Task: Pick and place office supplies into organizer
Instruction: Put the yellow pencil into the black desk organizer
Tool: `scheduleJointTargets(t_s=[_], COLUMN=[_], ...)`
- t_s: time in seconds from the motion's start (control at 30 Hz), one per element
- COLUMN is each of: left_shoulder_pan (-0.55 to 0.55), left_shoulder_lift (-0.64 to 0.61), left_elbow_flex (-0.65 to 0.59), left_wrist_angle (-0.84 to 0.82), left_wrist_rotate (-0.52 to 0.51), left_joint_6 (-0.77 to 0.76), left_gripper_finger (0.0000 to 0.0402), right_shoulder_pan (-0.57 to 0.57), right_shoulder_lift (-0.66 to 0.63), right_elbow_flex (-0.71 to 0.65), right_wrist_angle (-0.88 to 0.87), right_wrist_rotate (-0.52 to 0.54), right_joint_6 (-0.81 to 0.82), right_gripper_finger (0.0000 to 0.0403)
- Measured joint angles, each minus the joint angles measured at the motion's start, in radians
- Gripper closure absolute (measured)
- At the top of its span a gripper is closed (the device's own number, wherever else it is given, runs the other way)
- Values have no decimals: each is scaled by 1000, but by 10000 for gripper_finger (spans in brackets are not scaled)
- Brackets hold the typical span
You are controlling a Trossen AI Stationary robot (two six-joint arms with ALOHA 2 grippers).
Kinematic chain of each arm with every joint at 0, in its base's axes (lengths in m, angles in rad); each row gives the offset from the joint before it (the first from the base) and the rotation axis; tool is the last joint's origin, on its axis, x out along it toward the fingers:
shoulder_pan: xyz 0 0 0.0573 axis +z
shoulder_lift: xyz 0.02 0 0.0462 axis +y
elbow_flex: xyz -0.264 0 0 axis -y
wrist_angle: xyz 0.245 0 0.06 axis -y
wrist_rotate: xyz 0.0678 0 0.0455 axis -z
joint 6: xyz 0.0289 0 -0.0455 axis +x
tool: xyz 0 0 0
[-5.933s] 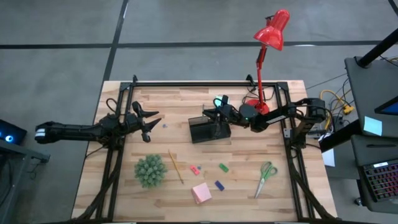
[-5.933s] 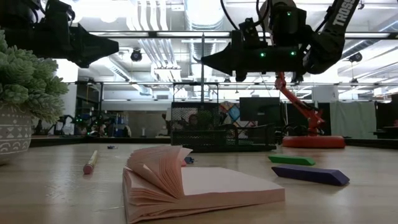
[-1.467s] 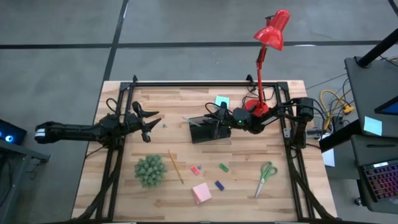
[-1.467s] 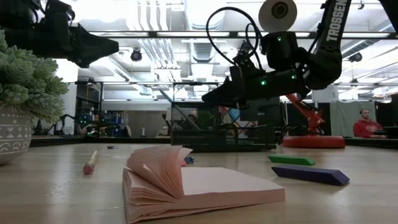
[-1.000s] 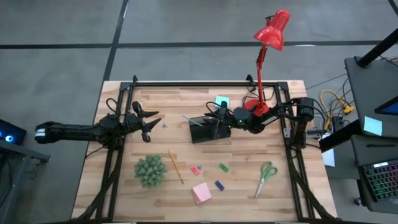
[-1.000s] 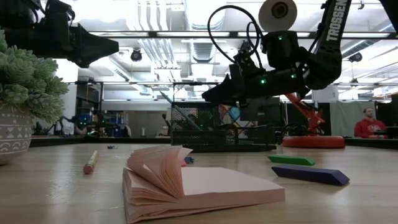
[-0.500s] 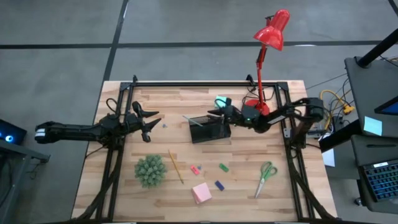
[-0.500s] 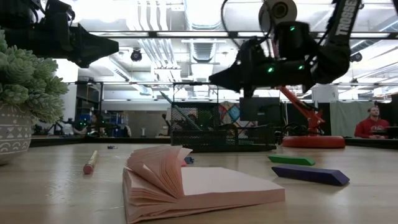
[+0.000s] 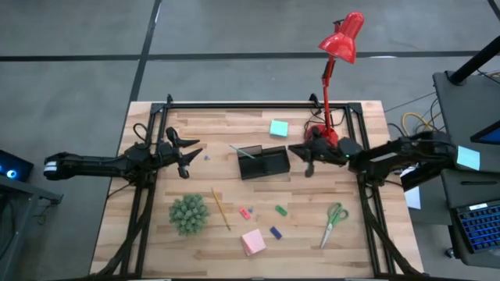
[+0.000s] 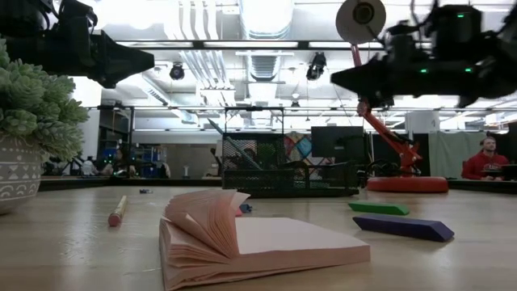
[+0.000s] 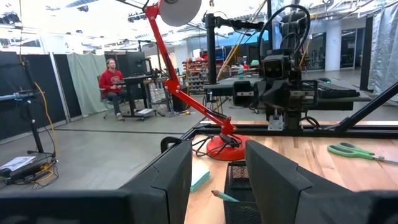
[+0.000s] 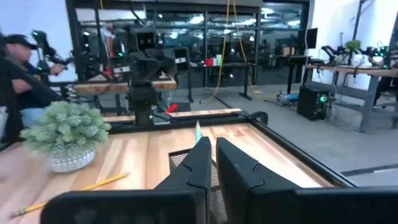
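**Right arm pulled back from the organizer, pen left inside**

Since the earlier frames the right gripper point(image 9: 299, 149) is no longer hanging over the organizer point(image 9: 263, 162); it is now standing just beside the tray, on the lamp side, and its fingers are pressed together with nothing between them.

From above, the thin teal pen point(image 9: 241, 151) is leaning in the far end of the tray, away from this claw. The teal sticky-note pad point(image 9: 278, 128) is lying near the claw, toward the table's back edge. The yellow pencil point(image 9: 221, 208), the small erasers point(image 9: 280, 210), the pink pad point(image 9: 252, 242) and the green-handled scissors point(image 9: 335, 222) are lying well apart from both claws, at the front. The left gripper point(image 9: 193, 157) is waiting at the other side, jaws spread, holding nothing.

At table height, the right gripper point(image 10: 338, 79) is hovering next to the mesh tray point(image 10: 291, 174), beside the red lamp point(image 10: 396, 149).

In the left wrist view, the tray point(image 11: 239, 173) is showing between the fingers point(image 11: 273, 180).

In the right wrist view, the closed fingers point(image 12: 202, 165) are pointing at the pen point(image 12: 198, 130) and the tray.
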Motion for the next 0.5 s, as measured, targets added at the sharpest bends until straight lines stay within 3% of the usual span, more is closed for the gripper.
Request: scheduleJointTargets(t_s=[0.27, 0.5], left_shoulder_pan=[0, 0], left_shoulder_lift=[0, 0], left_elbow_flex=[0, 0], left_wrist_angle=[0, 0], left_wrist_rotate=[0, -1], left_joint_6=[0, 0], left_gripper_finger=[265, 265], right_shoulder_pan=[22, 22], right_shoulder_lift=[-176, -220], right_elbow_flex=[-128, -141], right_wrist_angle=[74, 3], right_wrist_rotate=[-57, -110], right_joint_6=[-90, -38], right_gripper_finger=[394, 394])
